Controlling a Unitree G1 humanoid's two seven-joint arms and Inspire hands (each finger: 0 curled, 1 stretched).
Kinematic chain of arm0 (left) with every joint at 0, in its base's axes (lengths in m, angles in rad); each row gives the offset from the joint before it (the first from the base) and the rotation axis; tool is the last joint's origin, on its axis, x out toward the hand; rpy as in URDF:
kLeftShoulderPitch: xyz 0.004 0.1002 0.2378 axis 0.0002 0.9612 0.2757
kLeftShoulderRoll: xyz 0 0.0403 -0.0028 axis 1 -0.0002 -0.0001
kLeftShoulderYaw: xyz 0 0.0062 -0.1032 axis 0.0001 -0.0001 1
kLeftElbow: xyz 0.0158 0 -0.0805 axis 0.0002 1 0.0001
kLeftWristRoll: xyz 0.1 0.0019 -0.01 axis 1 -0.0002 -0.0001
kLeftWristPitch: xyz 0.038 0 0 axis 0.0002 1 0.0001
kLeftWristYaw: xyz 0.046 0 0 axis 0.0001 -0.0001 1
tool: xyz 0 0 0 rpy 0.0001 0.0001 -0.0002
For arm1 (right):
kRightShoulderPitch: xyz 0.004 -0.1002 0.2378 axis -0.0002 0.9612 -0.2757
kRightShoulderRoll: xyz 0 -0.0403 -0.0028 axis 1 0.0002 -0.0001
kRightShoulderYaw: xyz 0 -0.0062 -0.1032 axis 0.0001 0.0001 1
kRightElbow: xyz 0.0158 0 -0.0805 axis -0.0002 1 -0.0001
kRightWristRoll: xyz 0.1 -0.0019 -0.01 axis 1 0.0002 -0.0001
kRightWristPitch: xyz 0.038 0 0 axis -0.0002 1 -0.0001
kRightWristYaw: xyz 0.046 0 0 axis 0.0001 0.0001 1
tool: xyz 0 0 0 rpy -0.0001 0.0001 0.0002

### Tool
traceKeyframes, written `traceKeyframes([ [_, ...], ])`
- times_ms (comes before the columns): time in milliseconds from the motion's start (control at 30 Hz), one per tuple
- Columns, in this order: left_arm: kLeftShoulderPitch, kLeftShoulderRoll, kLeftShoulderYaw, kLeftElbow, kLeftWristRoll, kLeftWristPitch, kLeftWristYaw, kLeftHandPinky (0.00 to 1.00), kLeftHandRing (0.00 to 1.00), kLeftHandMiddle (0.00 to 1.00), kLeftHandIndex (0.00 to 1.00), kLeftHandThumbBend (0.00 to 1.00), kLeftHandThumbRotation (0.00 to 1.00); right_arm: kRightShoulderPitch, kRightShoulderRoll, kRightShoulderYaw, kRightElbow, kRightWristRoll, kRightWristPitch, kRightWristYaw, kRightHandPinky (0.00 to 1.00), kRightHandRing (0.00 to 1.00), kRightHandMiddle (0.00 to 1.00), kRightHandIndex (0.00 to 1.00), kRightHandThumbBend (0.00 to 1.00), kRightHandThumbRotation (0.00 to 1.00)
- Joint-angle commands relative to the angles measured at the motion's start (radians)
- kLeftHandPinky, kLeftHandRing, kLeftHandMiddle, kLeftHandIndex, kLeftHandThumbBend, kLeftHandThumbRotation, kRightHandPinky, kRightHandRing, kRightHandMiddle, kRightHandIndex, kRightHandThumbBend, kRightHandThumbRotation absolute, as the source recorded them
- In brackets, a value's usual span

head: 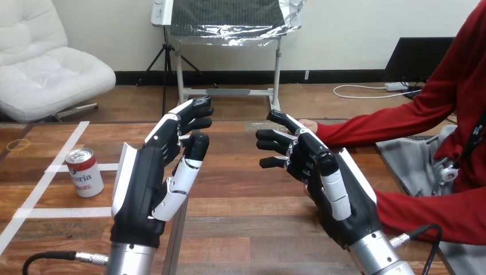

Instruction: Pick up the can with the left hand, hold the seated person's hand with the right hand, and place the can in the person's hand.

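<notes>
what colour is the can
The can is red and white with a silver top, best seen in the head view.

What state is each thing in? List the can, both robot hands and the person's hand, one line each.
can: upright on the table, to the left of the left hand, untouched.
left hand: over the table, fingers relaxed, open, holding nothing.
right hand: over the table, fingers relaxed, open, holding nothing.
person's hand: beyond the right hand's fingertips, mostly hidden; contact cannot be told.

Pale wall (344, 34); wood floor (321, 103); white padded chair (51, 74) at left; foil-edged panel (229, 17), possibly a screen, on a stand.
</notes>
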Motion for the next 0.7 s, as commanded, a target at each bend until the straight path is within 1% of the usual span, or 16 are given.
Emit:
traceKeyframes([
  [0,-0.062,-0.001,-0.008,-0.009,-0.016,-0.007,-0.001,0.65,0.76,0.79,0.79,0.47,0.85,-0.060,-0.012,-0.014,-0.050,0.016,0.002,0.006,0.72,0.82,0.82,0.91,0.90,1.00],
  [300,-0.065,0.001,-0.009,-0.009,-0.034,-0.001,-0.010,0.66,0.77,0.80,0.80,0.48,0.85,-0.062,-0.013,-0.013,-0.052,0.014,0.007,0.005,0.72,0.82,0.82,0.91,0.91,1.00],
  [467,-0.080,0.011,-0.004,0.001,-0.048,0.003,-0.022,0.67,0.78,0.81,0.81,0.49,0.86,-0.066,-0.014,-0.014,-0.051,0.015,0.010,0.007,0.72,0.82,0.82,0.91,0.91,1.00],
  [567,-0.101,0.031,0.007,0.017,-0.043,-0.002,-0.029,0.67,0.79,0.82,0.81,0.48,0.86,-0.067,-0.014,-0.014,-0.051,0.017,0.011,0.009,0.72,0.82,0.81,0.91,0.91,1.00],
  [600,-0.115,0.045,0.016,0.026,-0.038,0.000,-0.032,0.67,0.79,0.82,0.82,0.48,0.86,-0.068,-0.014,-0.015,-0.051,0.018,0.012,0.009,0.72,0.82,0.81,0.91,0.91,1.00],
  [667,-0.131,0.060,0.025,0.038,-0.032,0.001,-0.035,0.67,0.80,0.83,0.82,0.45,0.86,-0.069,-0.014,-0.015,-0.049,0.019,0.012,0.010,0.72,0.82,0.81,0.91,0.91,1.00],
])
